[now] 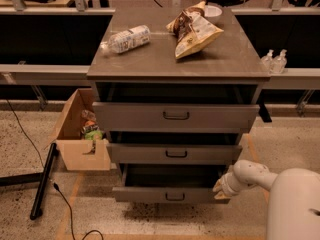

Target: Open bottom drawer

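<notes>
Speckled stone floor (20, 144) spreads around a grey metal cabinet (165, 64). At the cabinet's lower right corner the gripper (220, 188), on a pale rounded wrist, sits against the right end of the bottom drawer (150, 194); whether it grips or merely rests there cannot be told. That drawer, lowest in the cabinet, juts out past the two above and shows its dark hollow, so the opening looks largely done, with perhaps some travel left. Its front is flat matte sheet metal with a small dark loop handle. On the cabinet's top lie a crinkled plastic bottle (127, 39) and a glossy snack bag (195, 31).
</notes>
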Robot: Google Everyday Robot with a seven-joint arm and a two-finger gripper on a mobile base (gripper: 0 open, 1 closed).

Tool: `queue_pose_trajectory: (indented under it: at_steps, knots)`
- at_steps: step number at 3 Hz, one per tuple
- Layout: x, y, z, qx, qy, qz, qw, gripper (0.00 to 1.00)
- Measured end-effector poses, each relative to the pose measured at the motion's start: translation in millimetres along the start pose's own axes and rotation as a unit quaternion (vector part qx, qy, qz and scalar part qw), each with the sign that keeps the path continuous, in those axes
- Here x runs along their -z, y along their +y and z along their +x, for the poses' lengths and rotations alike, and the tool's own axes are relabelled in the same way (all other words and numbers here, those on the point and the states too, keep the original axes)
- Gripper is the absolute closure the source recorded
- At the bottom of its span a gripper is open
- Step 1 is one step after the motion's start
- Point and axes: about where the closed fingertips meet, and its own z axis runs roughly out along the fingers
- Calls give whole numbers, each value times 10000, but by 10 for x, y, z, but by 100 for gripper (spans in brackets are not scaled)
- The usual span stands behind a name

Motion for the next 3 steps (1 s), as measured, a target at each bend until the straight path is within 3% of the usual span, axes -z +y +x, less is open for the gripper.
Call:
queue_pose_trajectory:
  at_steps: [1, 2, 3]
  knots:
    - [-71, -151, -71, 173, -136, 225, 9995, 92]
    - [-144, -365, -104, 326, -192, 486, 9981, 100]
    - [-210, -546, -113, 355, -188, 720, 9966, 100]
